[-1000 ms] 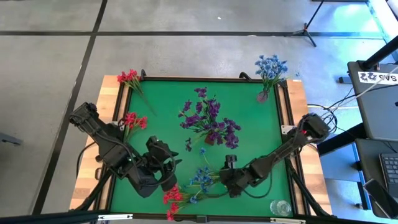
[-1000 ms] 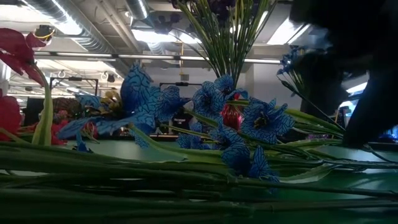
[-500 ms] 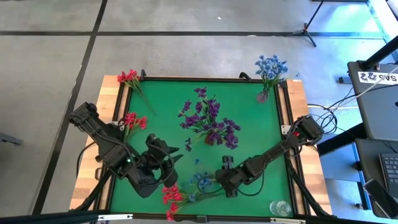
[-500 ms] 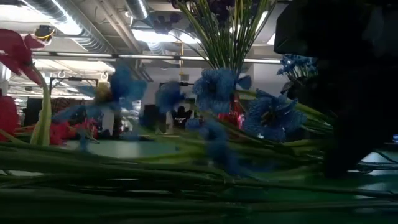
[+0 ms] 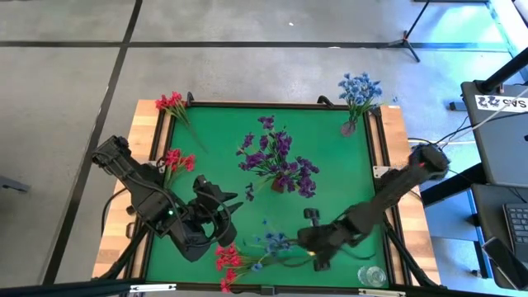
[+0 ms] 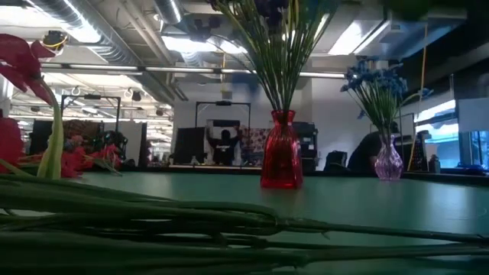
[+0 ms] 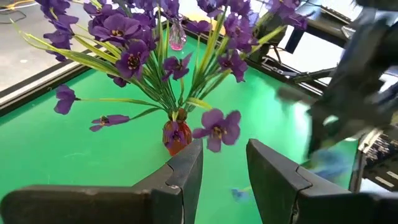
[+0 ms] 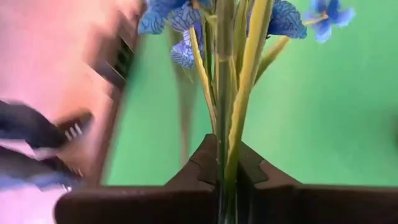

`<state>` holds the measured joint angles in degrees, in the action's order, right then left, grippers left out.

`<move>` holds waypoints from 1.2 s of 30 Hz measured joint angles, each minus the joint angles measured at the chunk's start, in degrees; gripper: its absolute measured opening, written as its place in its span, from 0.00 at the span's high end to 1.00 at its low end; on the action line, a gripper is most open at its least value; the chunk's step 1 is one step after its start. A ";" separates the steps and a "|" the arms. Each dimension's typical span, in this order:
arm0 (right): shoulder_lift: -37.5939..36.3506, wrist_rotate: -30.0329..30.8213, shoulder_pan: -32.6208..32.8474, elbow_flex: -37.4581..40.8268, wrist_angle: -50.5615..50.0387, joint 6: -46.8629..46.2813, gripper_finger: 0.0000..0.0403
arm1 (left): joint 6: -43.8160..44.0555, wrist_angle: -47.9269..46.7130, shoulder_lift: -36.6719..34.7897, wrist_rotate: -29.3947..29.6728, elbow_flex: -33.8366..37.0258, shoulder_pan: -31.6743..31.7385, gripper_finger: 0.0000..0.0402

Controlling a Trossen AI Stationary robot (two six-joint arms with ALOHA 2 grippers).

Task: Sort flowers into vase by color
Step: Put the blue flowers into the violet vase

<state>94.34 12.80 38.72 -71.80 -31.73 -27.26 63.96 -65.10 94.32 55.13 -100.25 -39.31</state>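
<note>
Fingers of the right gripper are clamped on the green stems of the blue flowers; stems run straight up between the two pads, blossoms fan out past the tips. From above, right gripper sits over the front part of the green mat, blue blossoms just left of it, near the loose red flowers at the front edge.

Left gripper fingers stand apart with a narrow gap, holding nothing; it hangs above the mat at front left, pointed at the red vase of purple flowers mid-table.

Other blue flowers stand in a vase at the back right corner. More red flowers at the back left corner, another red bunch on the left edge.
</note>
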 joint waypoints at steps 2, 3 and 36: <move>-4.47 1.09 1.45 -0.68 -0.18 0.35 0.97 | 0.00 0.00 0.00 0.03 0.00 0.21 0.70; -6.76 1.09 2.12 -0.87 -0.02 0.39 0.97 | -0.02 0.00 0.00 0.03 0.00 0.39 0.70; -72.92 46.44 2.47 17.10 10.95 39.77 0.99 | 1.66 4.39 0.00 3.00 0.00 6.91 0.70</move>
<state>21.41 59.24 41.19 -54.70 -20.79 12.51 65.63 -60.71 94.32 58.13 -100.25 -32.39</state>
